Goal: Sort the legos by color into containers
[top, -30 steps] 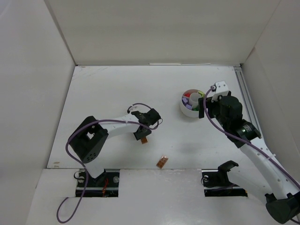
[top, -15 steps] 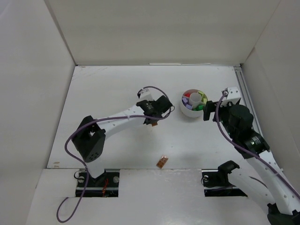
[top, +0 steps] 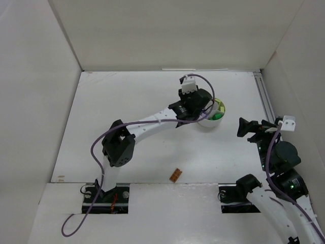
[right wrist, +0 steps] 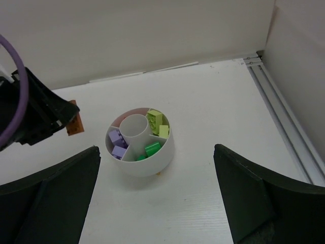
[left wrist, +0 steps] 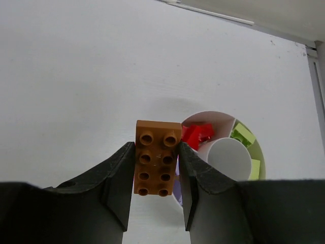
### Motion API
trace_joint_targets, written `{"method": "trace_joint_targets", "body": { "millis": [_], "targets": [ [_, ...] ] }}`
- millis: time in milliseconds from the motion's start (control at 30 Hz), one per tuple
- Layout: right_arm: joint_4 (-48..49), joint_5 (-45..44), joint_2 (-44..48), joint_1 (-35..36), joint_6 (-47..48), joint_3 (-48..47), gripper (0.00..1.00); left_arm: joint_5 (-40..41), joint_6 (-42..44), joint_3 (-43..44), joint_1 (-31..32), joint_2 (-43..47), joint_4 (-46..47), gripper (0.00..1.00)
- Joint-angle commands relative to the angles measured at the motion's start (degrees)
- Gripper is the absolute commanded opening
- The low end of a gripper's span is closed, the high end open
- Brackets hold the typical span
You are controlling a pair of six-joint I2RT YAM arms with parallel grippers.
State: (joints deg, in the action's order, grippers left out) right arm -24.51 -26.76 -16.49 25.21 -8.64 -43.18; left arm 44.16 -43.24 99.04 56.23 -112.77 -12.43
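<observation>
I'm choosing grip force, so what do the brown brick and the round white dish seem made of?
The brown brick looks like hard moulded plastic with a smooth, slightly glossy finish; its crisp edges and uniform round studs suggest it. The white dish is probably plastic too, matte, with thin even walls and dividers; ceramic cannot be ruled out.

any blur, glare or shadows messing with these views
left wrist: brown brick sharp, faint shadow on the table beyond it; right wrist: dish crisp, own fingers dark, soft-edged; top external: even light, no glare, left arm covers part of the dish
</observation>
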Motion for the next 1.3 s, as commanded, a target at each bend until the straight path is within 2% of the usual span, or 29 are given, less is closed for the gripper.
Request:
{"method": "trace_joint_targets", "body": {
  "millis": [0,133,400,700,833,1067,1267],
  "targets": [
    [0.61,-1.80,0.23,0.54,-1.29,0.38,0.98,3.30,11.94,2.12,1.86,-0.78,16.69,0.26],
    [0.61,-1.80,-0.38,0.54,-1.29,0.38,0.98,4.44,17.03,2.12,3.01,-3.06,26.73,0.27],
    [1.13,-0.66,-1.61,0.54,-1.29,0.90,0.99,3.40,21.25,8.62,4.07,-10.35,33.24,0.32],
    [1.66,-1.19,-2.14,0.54,-1.29,1.52,0.99,0.84,22.94,11.17,4.07,-15.64,36.68,0.35],
    [2.18,-1.80,-2.14,0.54,-1.29,1.52,0.99,0.22,21.54,7.49,4.07,-15.02,38.27,0.35],
    [2.19,-2.32,-2.67,0.54,-1.29,1.52,0.99,-1.80,20.39,5.37,4.07,-15.55,37.74,0.45],
    [2.19,-2.33,-2.67,0.54,-1.29,1.52,0.99,-2.68,19.25,3.00,4.07,-12.92,37.74,0.47]
  ]
}}
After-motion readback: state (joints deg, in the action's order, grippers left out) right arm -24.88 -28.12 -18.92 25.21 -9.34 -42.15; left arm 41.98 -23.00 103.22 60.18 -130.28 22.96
